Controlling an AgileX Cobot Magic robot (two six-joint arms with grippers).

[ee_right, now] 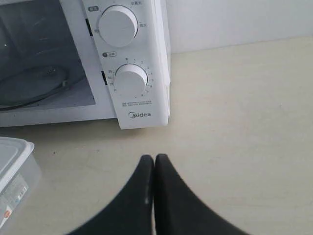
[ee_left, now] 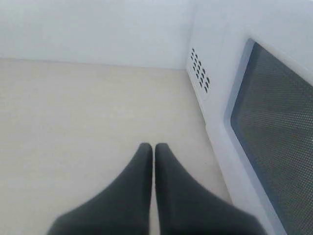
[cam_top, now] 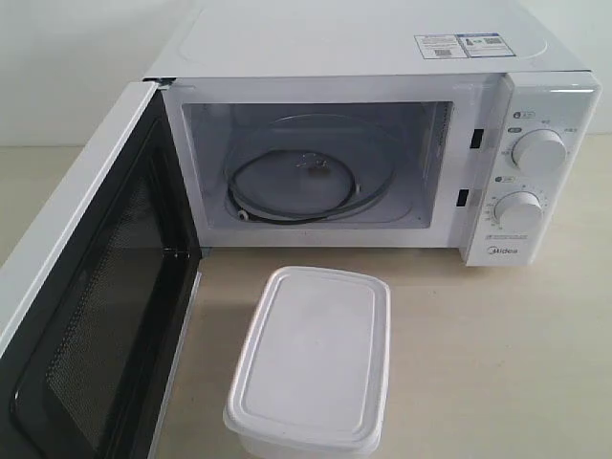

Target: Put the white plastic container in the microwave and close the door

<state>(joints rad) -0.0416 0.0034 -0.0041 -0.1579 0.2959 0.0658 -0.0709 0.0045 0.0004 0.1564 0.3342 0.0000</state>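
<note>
The white plastic container (cam_top: 311,359) with its flat lid stands on the table just in front of the microwave (cam_top: 382,57). The door (cam_top: 86,316) is swung wide open to the left, its black mesh inner face showing. Inside the cavity lies the glass turntable (cam_top: 306,177). No gripper shows in the exterior view. My left gripper (ee_left: 153,148) is shut and empty above bare table, beside the door's outer window (ee_left: 276,127). My right gripper (ee_right: 154,159) is shut and empty, in front of the knob panel (ee_right: 129,81); a corner of the container (ee_right: 12,169) lies to one side.
Two round knobs (cam_top: 537,151) sit on the microwave's right panel. The pale table (cam_top: 497,363) stretches to the right of the container. A white wall (ee_left: 93,27) stands behind.
</note>
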